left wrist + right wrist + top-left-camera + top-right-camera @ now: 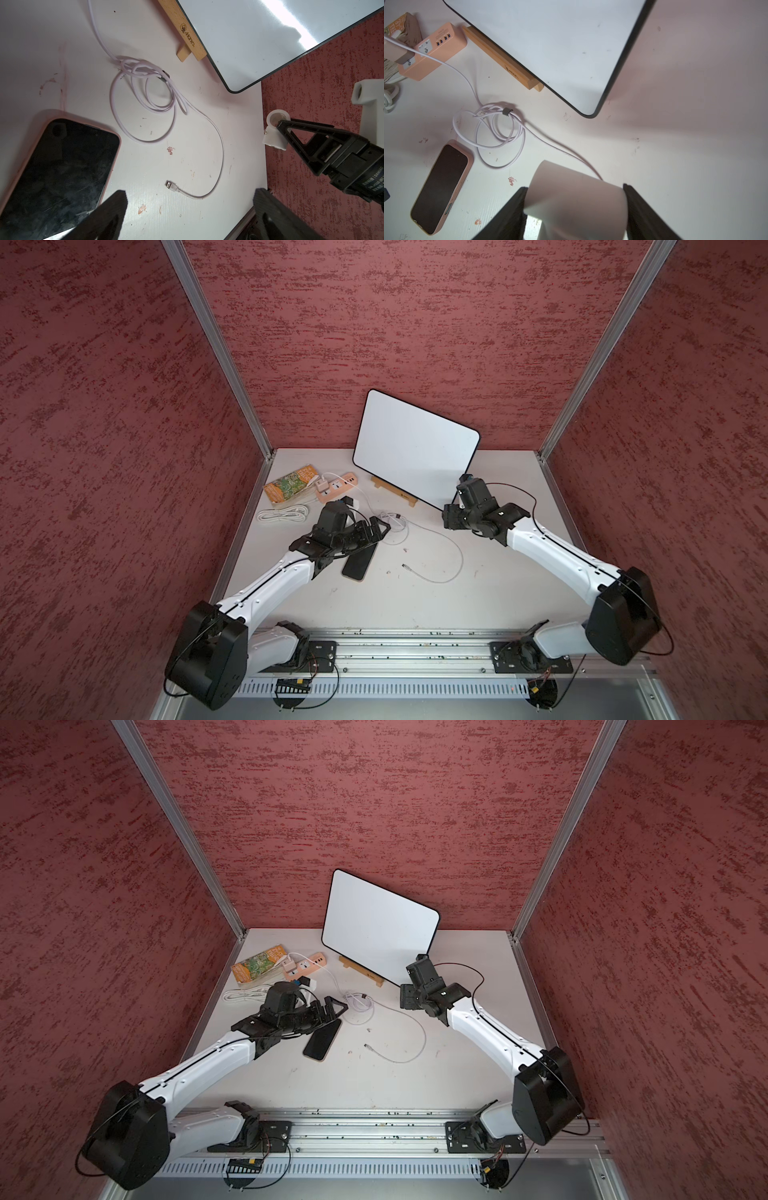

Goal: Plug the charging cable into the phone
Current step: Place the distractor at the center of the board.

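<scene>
The left gripper hangs with its jaws spread wide above the far end of the phone. The phone lies flat on the table, screen up. Its long axis runs front to back, with the far end leaning to the robot's right. To its right and apart from it lies the silver plug, tip pointing toward the phone. The charging cable arcs from the plug back to a loose coil, then on to the pink power strip. The right gripper sits by the white board. A pale block fills the gap between its jaws; I cannot tell whether it is gripped.
</scene>
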`<state>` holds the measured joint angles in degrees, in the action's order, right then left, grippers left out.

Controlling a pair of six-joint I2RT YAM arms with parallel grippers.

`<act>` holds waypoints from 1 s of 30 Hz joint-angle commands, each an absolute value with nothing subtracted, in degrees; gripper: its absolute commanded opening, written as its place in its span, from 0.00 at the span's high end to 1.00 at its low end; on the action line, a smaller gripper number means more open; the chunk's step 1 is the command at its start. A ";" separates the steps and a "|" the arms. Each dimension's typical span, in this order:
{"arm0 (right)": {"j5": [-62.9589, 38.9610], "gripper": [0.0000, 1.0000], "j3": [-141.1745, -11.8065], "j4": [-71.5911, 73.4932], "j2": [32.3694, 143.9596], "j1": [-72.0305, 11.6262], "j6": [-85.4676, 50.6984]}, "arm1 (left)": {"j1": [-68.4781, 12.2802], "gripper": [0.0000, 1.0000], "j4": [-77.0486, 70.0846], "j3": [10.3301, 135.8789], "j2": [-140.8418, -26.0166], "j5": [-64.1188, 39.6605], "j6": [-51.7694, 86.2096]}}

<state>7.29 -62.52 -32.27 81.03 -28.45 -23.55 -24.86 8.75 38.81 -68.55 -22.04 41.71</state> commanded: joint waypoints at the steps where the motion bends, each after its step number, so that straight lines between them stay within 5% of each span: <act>1: 6.27 0.37 -60.75 -30.71 79.11 -24.19 -23.31 | -25.66 0.00 6.83 39.99 -70.20 -23.46 41.33; 16: -0.87 0.37 -56.42 -23.85 82.38 -2.52 -26.36 | -26.50 0.00 5.09 40.87 -74.79 -25.17 39.05; 30: 0.06 0.36 -58.97 -21.21 92.68 6.16 -27.50 | -27.13 0.00 5.05 43.41 -78.55 -24.94 37.17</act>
